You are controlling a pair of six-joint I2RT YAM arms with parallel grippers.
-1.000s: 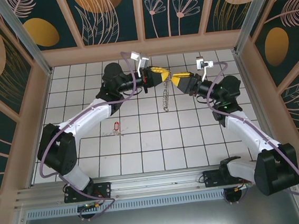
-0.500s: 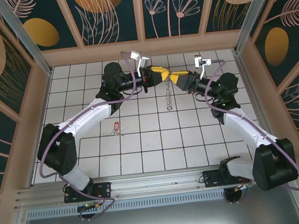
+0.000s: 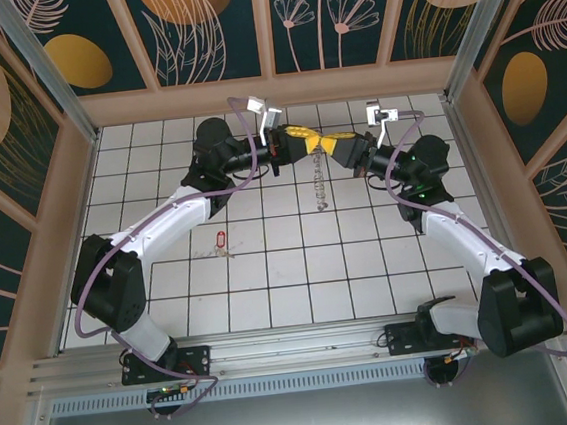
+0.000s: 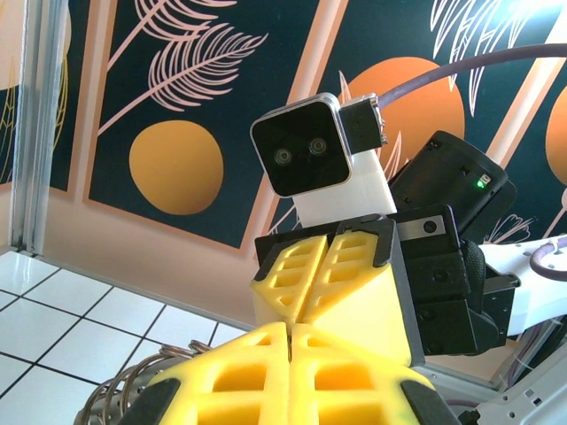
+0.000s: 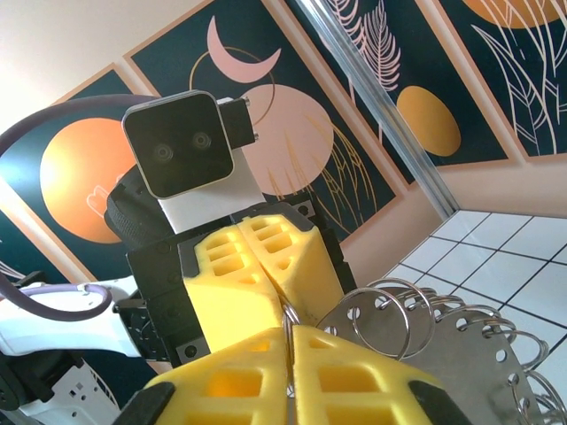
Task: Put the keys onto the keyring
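The keyring (image 3: 318, 183) hangs as a string of silvery rings and metal pieces above the far middle of the tiled floor. My left gripper (image 3: 311, 139) and right gripper (image 3: 329, 145) meet tip to tip at its top, and both are shut on it. In the right wrist view the right gripper (image 5: 291, 335) pinches a thin ring, with more rings and a flat metal plate (image 5: 425, 341) beside it. The left gripper (image 4: 291, 329) is closed, with ring coils (image 4: 133, 385) at its lower left. A key (image 3: 220, 241) with a red-pink head lies on the tiles left of centre.
A white tiled floor (image 3: 299, 271) is boxed in by patterned walls on three sides, with metal posts at the far corners. Both arm bases sit on the rail (image 3: 296, 347) at the near edge.
The right gripper has moved left up to the left gripper's tips and shut on the keyring's top. The left arm has held still with the keyring.
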